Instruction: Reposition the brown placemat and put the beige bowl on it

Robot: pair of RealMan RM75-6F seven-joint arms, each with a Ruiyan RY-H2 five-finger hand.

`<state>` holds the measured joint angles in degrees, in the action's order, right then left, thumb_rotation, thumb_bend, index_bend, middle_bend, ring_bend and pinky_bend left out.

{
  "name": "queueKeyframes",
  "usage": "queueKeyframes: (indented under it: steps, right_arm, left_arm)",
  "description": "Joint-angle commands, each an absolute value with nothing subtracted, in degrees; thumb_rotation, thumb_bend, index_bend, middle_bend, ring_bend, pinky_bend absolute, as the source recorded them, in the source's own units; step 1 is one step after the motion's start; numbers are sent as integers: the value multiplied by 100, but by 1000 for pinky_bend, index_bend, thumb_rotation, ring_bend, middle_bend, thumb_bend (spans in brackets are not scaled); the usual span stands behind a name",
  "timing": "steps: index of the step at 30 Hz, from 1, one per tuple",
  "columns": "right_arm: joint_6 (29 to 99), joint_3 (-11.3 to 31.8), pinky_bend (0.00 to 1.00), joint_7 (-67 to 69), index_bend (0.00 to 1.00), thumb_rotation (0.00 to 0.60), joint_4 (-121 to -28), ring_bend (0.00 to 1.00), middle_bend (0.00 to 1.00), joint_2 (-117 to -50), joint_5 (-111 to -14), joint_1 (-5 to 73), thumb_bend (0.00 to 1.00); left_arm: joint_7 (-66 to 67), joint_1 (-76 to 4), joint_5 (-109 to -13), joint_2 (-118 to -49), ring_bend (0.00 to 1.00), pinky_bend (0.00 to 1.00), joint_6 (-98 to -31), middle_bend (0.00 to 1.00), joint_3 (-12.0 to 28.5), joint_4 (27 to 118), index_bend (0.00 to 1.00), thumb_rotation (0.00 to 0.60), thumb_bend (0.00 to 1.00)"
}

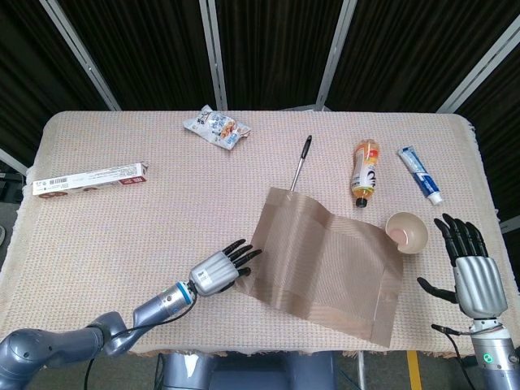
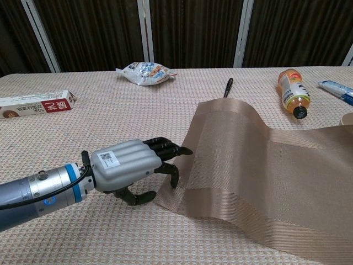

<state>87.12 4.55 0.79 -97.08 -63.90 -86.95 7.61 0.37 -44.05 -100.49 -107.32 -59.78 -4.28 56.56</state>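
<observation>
The brown placemat [image 1: 325,260] [image 2: 265,160] lies skewed on the table's right front part, humped along its far side. My left hand [image 1: 219,270] [image 2: 129,165] lies low on the table at the mat's left edge. Its fingertips [image 2: 179,150] rest on that edge, the thumb stays off the mat, and nothing is gripped. The beige bowl [image 1: 406,231] stands upright at the mat's right far corner, touching it; only its rim [image 2: 348,117] shows in the chest view. My right hand [image 1: 471,272] hovers to the right of the bowl, fingers spread, holding nothing.
A black-handled metal utensil lies just beyond the mat's far corner. A drink bottle [image 1: 366,171] and a toothpaste tube [image 1: 420,173] lie behind the bowl. A snack bag [image 1: 217,127] sits at the back and a long box [image 1: 89,179] at the far left.
</observation>
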Motion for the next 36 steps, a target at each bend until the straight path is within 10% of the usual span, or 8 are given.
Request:
queueKeyframes:
  steps: [1,36]
  right_arm:
    - [8723,459,0,103,0,600,-9710,0,0,-6381,-8713,753,0]
    - [9030,461,0,346,0,600,-9854,0,0,-6237,-9121,622,0]
  left_arm:
    - [14,-4402,-10018,-10756,0,0,-5964,0,-432,5654,382,600,451]
    - [75,-3894,-9749,-9628,0,0,-6586,0,-601,6702,654,600,531]
